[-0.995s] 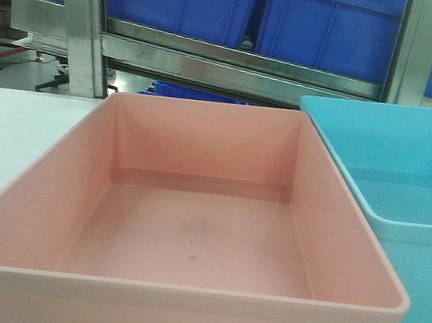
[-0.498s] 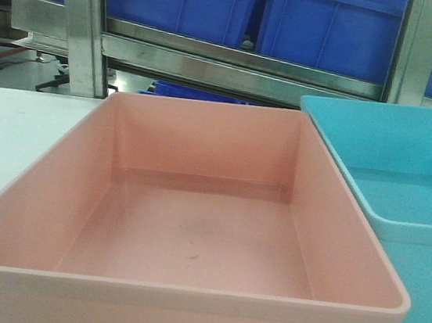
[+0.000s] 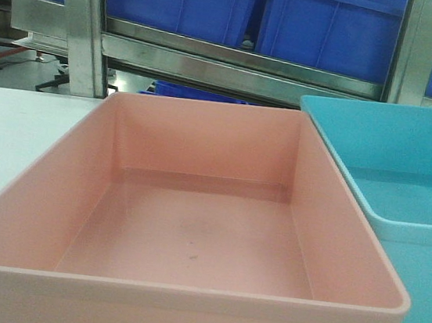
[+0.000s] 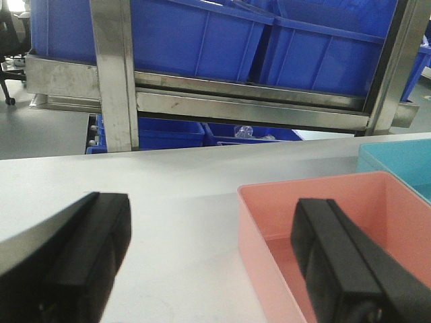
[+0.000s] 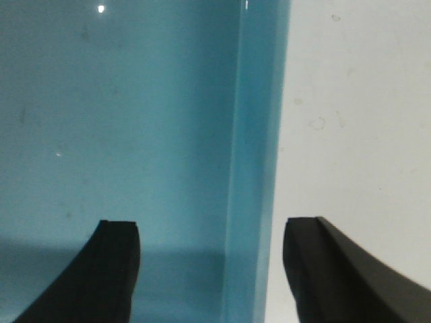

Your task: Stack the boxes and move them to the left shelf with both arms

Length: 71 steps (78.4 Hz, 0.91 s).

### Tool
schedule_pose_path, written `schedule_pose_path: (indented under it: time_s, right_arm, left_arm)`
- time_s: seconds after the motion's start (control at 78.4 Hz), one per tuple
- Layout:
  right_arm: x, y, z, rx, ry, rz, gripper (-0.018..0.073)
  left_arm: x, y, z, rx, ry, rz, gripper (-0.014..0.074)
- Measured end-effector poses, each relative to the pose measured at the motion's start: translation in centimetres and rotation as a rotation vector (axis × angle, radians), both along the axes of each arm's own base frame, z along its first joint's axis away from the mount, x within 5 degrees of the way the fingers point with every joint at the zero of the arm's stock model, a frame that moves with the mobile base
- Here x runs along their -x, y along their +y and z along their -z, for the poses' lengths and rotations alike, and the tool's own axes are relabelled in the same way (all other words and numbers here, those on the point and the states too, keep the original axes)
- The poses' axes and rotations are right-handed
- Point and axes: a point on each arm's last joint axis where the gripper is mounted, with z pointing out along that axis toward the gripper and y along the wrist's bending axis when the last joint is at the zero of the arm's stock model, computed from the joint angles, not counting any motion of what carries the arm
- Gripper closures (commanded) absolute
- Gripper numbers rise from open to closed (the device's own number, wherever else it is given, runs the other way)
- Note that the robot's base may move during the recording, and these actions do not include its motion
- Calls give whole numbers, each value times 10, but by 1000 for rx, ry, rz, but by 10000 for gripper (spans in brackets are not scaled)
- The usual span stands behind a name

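Left claw (image 4: 212,259) spread and level, short of pink tub (image 3: 192,229) rim, right claw (image 5: 210,269) spread astride blue tub (image 5: 101,121) rim, table (image 5: 350,101) outside each

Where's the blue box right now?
Front view, right side: the blue box sits on the white table, immediately right of the pink box.

Change record, front view, 3 moments across 1 second.
Pink tub (image 3: 203,140): no detectable shift in position, tilt or outline.
Blue tub (image 3: 392,144): no detectable shift either.
Wrist views: 1 moment each, with nothing earlier to compare against, so change there cannot be told.
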Motion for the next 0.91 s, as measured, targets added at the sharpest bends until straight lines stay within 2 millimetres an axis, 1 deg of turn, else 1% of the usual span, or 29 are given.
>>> schedule_pose_path:
  time_s: [0.102,0.191,0.306,0.408,0.523,0.625,0.651,0.727,0.791,0.906]
  right_arm:
    - [-6,-1,16,-4,40,-6,41]
    - [-9,-1,25,-6,57,-9,43]
    - [-12,-5,34,-8,71,-1,104]
    - [-13,-8,39,-10,82,8,174]
    - [-13,-10,39,-10,78,15,260]
    - [-13,-11,39,-10,78,16,377]
    - [-13,-11,39,-10,78,16,424]
    - [-12,-11,39,-6,78,15,522]
    - [-12,-12,39,-6,78,15,500]
    - [-12,-12,39,-8,87,16,501]
  left_arm:
    - [0,0,0,0,0,0,192]
    - [0,0,0,0,0,0,192]
    - [0,0,0,0,0,0,192]
    - [0,0,0,0,0,0,192]
    - [0,0,0,0,0,0,192]
    - [0,0,0,0,0,0,192]
    - [0,0,0,0,0,0,192]
    - [0,0,0,0,0,0,192]
    - [0,0,0,0,0,0,192]
    - [0,0,0,0,0,0,192]
